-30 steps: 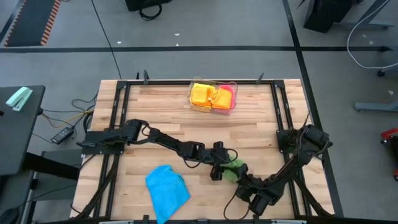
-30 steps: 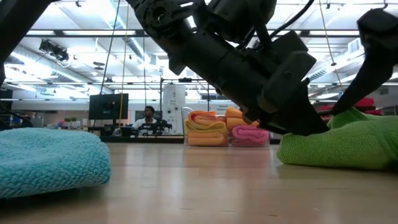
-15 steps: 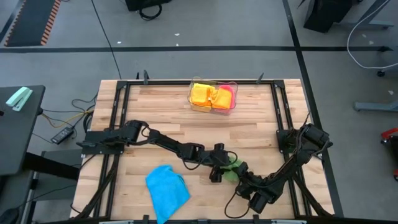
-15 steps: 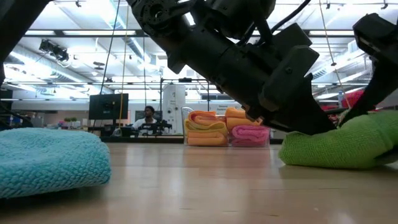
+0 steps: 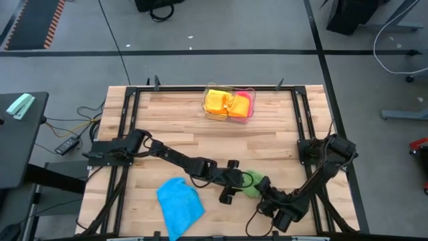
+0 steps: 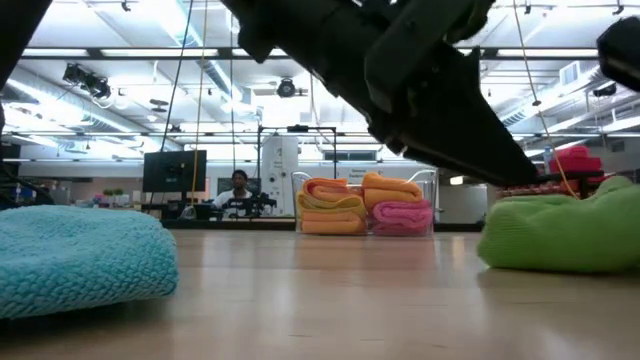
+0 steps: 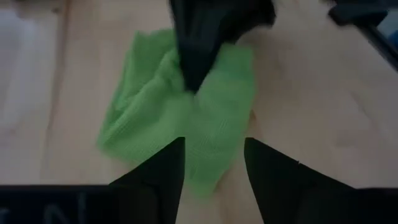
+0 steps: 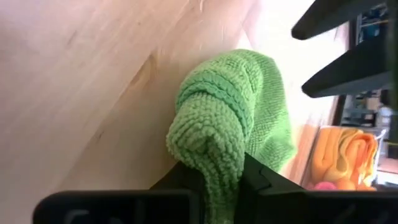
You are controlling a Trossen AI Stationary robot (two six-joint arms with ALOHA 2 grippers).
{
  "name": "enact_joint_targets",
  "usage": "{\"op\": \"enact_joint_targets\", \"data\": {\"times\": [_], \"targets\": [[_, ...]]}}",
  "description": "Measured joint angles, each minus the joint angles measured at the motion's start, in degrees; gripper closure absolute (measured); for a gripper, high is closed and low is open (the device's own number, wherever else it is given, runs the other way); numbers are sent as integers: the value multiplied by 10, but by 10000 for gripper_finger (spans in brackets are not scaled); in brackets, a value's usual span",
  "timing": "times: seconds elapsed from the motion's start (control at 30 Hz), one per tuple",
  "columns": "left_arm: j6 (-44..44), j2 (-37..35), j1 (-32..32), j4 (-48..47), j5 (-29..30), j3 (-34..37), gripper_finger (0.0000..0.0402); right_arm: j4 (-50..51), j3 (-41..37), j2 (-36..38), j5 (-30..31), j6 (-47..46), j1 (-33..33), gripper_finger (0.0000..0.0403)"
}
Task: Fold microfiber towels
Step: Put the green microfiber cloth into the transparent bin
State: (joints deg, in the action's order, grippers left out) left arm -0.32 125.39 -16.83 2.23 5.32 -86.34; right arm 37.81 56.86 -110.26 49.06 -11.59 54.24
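Green towel (image 5: 252, 182) bunched on counter (image 5: 267, 140), near front edge – right gripper (image 8: 217, 186) fingers clenched on its fold; left gripper (image 7: 214, 162) just above, fingers spread, grasping nothing.

A green towel (image 5: 252, 182) is bunched near the table's front edge. A blue towel (image 5: 179, 204) is laid crumpled to its left. Orange, yellow and pink towels (image 5: 229, 102) are stacked folded at the rear.

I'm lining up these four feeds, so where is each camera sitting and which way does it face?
High: overhead, straight down; both arms, blue towel.
Low: table height, facing the room; one dark arm, clear tray.
Left wrist: looks down past open left gripper at green towel.
Right wrist: right gripper pinching that towel.
All four share the green towel.
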Motion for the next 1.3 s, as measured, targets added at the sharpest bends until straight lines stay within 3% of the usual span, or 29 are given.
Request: {"op": "enact_joint_targets", "data": {"times": [0.43,0.73,0.97,1.3], "targets": [[-14,-6,-21,-27,24,0,253,183,2,128,-11,-158,14,359],[14,-77,-61,-122,64,0,285,224,2,258,20,-130,-47,359],[25,-151,-63,-140,101,49,319,227,3,324,35,-54,-158,360],[29,-162,-33,11,101,190,353,132,3,335,34,157,-391,360]]}}
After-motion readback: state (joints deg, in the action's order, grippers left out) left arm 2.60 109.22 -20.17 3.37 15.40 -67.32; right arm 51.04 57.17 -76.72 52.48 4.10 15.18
